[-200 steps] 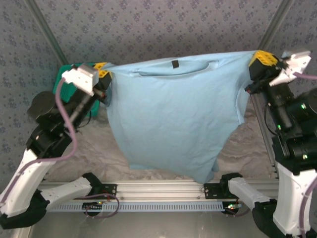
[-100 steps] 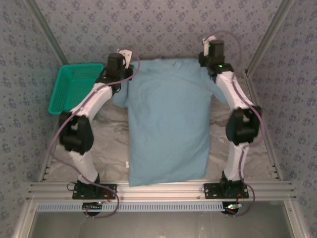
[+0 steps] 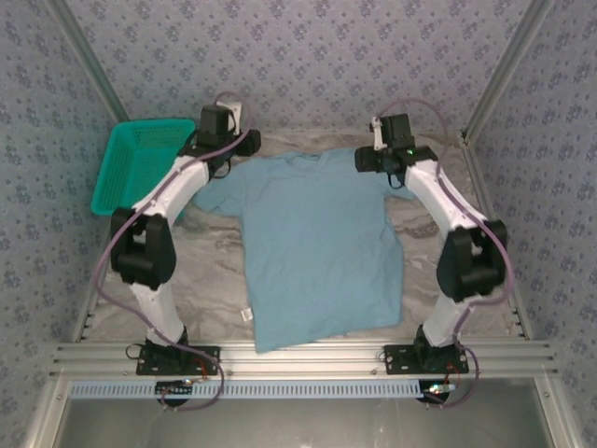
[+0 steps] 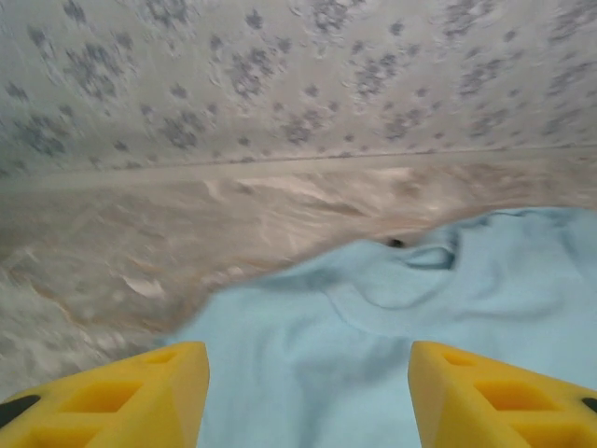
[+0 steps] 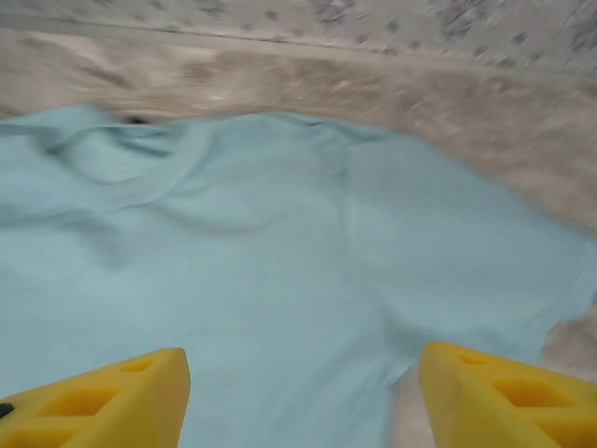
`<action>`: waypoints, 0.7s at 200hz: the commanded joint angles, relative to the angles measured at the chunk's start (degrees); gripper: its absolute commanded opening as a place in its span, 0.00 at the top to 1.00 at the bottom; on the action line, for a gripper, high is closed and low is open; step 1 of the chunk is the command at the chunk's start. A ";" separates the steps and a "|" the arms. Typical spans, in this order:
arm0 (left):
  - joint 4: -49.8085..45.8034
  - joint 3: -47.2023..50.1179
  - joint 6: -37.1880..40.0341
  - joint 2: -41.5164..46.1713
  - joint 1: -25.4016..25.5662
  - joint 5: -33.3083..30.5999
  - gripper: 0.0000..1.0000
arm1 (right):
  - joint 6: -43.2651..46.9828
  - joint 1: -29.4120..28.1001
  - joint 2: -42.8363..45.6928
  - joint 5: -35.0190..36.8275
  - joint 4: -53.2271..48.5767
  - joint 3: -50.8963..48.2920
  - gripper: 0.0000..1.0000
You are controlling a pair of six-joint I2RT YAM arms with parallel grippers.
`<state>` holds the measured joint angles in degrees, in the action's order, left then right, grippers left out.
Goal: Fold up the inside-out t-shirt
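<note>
Above the t-shirt point(image 3: 317, 252) (lying flat on the table point(image 3: 201, 271)), hovers with left gripper point(image 4: 306, 399) and right gripper point(image 5: 300, 397) gaping wide, clasping nothing.

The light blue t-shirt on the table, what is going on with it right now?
Two robot arms are handling the plain light sky-blue cotton t-shirt. It lies spread flat on the marbled grey table, collar toward the far wall, not yet folded. The left jaws and the right jaws stand open at its shoulders, gripping nothing. A teal plastic mesh basket sits at the far left.
</note>
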<state>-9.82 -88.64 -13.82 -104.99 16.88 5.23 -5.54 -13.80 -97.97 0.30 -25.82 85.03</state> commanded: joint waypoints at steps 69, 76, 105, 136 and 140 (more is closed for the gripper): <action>4.71 13.11 -7.42 -8.89 0.37 1.20 0.41 | -12.93 -0.05 -15.73 -13.23 6.81 -8.80 0.38; 4.23 11.78 -7.08 -10.31 0.13 0.82 0.41 | -13.09 0.09 -16.90 -12.80 6.91 -8.00 0.39; 1.16 5.23 -6.17 -16.92 -2.03 -0.57 0.41 | -14.59 1.18 -22.90 -12.98 7.04 -3.11 0.42; -7.04 -8.88 -4.60 -26.50 -4.53 1.15 0.41 | -15.99 1.71 -30.69 -13.80 4.95 7.47 0.44; -8.23 -11.08 -4.50 -27.81 -4.80 1.11 0.41 | -16.05 1.68 -31.68 -14.04 4.61 9.15 0.44</action>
<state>-9.82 -90.67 -19.99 -126.10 14.13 6.00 -19.31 -12.43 -122.56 -12.25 -18.57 86.98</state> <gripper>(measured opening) 0.583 0.567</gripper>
